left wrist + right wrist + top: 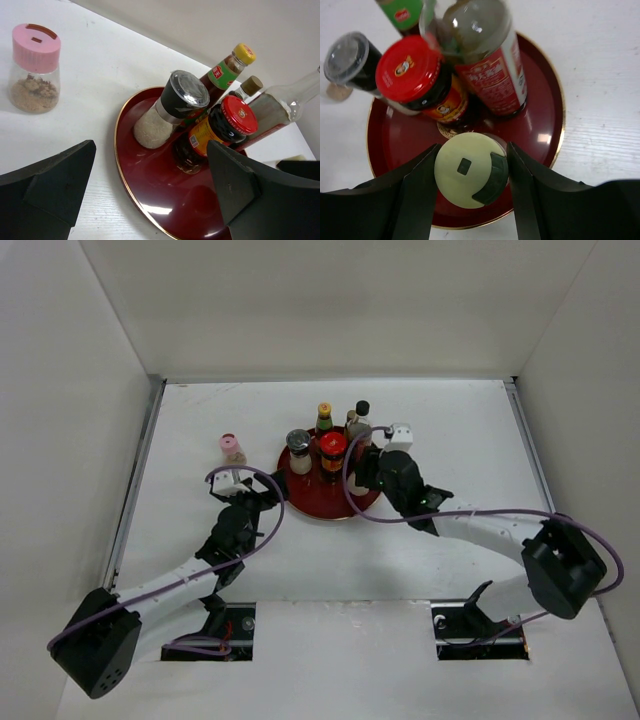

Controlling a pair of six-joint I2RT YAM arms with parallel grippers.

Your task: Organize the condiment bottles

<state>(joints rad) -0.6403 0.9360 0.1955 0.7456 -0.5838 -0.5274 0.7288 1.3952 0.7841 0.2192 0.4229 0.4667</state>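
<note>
tray (pixel 150 180): dark red, gold rim
pink-capped jar (pixel 35 67): brown contents
red-lidded jar (pixel 412 70): dark contents
cream-capped jar (pixel 467 167): pale cream top
yellow-capped bottle (pixel 227 70): green label

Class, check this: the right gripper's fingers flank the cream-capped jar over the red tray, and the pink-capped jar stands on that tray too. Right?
No. The left wrist view shows the pink-capped jar standing on the white table, apart from the red tray. The right gripper does flank the cream-capped jar over the tray.

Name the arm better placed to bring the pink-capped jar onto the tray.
Left. The left gripper is open and empty, with the pink-capped jar close on its side. The right gripper is shut on the cream-capped jar.
</note>
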